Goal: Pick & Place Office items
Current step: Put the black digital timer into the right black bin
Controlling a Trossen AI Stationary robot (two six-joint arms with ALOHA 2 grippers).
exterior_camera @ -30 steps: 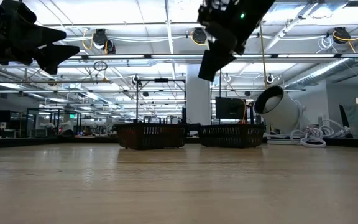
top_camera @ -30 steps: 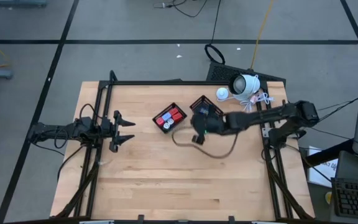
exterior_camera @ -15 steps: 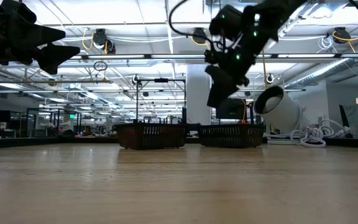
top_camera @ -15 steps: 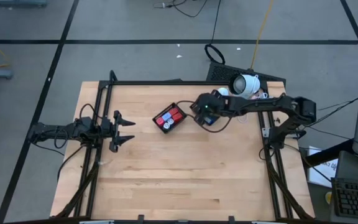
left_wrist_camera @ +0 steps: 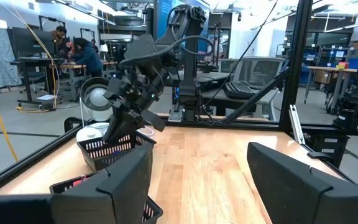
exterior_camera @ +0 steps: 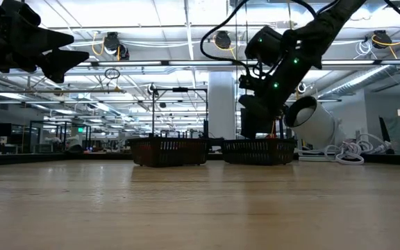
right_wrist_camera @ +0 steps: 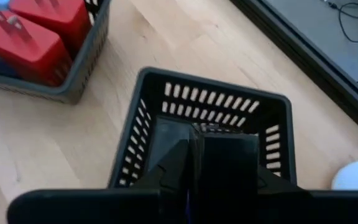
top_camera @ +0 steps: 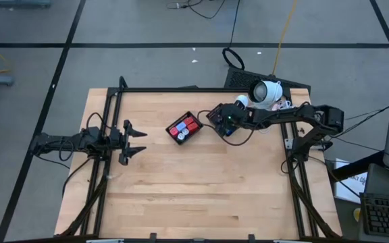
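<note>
Two black mesh baskets stand side by side near the table's far edge. The left basket (top_camera: 184,127) (right_wrist_camera: 73,74) holds red blocks (right_wrist_camera: 36,43) and a pale blue block. My right gripper (top_camera: 220,123) (right_wrist_camera: 194,155) points down into the right basket (top_camera: 213,115) (right_wrist_camera: 216,102), its tips just above the rim (exterior_camera: 257,142) in the low view. It is shut on a thin dark piece. My left gripper (top_camera: 139,140) (left_wrist_camera: 197,180) waits open, raised over the table's left side. My right gripper pinches a thin dark piece between its two fingers (right_wrist_camera: 173,165), coming from above and pointing down. Only a bluish sliver (right_wrist_camera: 188,199) of the piece shows between them, so which part they have is hidden. The piece is lifted clear over the right basket's floor.
A white dome-shaped device (top_camera: 265,91) with a white cable sits at the table's far right corner, behind the baskets. Black frame rails (top_camera: 107,121) run along the table's left, right and far sides. Bare wood (top_camera: 194,189) fills the near half.
My right gripper has moved from over the bare wood in front of the baskets toward the far edge and come down, so it now stands over and into the right basket. Its fingers have tipped to point more steeply down. The baskets have stayed put.
</note>
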